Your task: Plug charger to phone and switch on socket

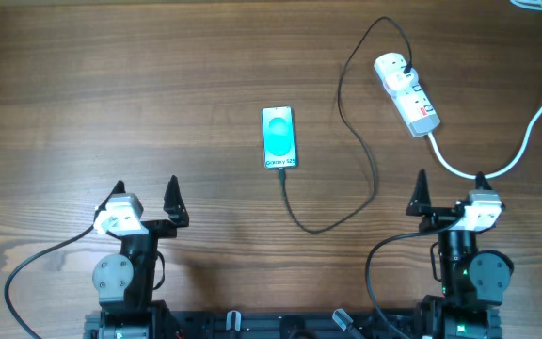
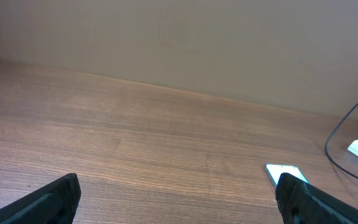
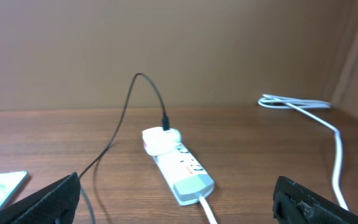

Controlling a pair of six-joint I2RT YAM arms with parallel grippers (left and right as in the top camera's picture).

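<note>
The phone (image 1: 279, 137) lies flat mid-table with its teal screen up; it also shows in part as the phone (image 2: 283, 171) and the phone (image 3: 2, 186). The charger's white adapter (image 1: 392, 68) sits in the socket (image 1: 408, 94), a white power strip at the back right. Its thin black cable (image 1: 358, 132) loops forward and ends at the phone's near short edge; I cannot tell whether the tip is inserted. My left gripper (image 1: 146, 193) and right gripper (image 1: 450, 184) rest open near the front edge, both away from everything. The socket (image 3: 182, 168) lies straight ahead of the right gripper (image 3: 176, 193).
The socket's thick white cord (image 1: 525, 141) curves from the strip toward the right arm and then off the back right corner. A plain wall (image 2: 179, 43) stands behind the wooden table (image 1: 111, 94). The left gripper (image 2: 179, 186) faces bare wood.
</note>
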